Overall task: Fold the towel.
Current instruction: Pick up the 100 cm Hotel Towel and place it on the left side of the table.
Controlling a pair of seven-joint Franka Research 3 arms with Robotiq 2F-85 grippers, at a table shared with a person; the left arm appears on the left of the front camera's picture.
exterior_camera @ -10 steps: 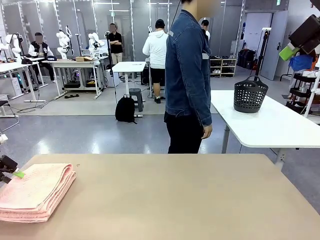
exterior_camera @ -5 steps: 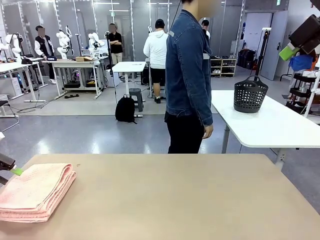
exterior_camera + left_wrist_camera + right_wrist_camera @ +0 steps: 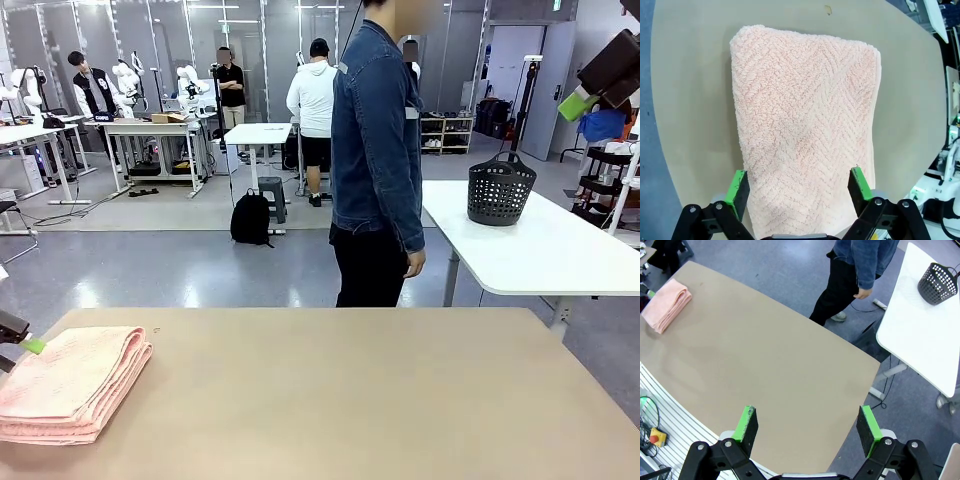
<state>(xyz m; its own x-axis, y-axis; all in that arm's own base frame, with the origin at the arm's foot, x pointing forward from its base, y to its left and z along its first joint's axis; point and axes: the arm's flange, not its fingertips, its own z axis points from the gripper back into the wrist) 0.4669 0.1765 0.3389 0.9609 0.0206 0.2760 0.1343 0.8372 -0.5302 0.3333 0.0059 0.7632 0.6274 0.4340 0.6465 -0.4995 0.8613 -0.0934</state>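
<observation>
Towel (image 3: 70,382) is our landmark: salmon-pink, folded into a thick stack, it lies at the left end of the tan table (image 3: 350,400). At its left edge we see the left gripper (image 3: 799,189), fingers spread wide to either side of the towel and pinching nothing; from that wrist the herringbone weave runs away from the green pads (image 3: 737,186). Right of the towel the tabletop is bare to its far edge, where we see a person in a denim jacket (image 3: 376,150) standing. Farther right, well apart from the towel, a white table (image 3: 545,250) carries a dark slotted basket (image 3: 501,190); we cannot tell its contents. Our right gripper (image 3: 809,426) hangs high above the table, likewise spread, holding nothing
</observation>
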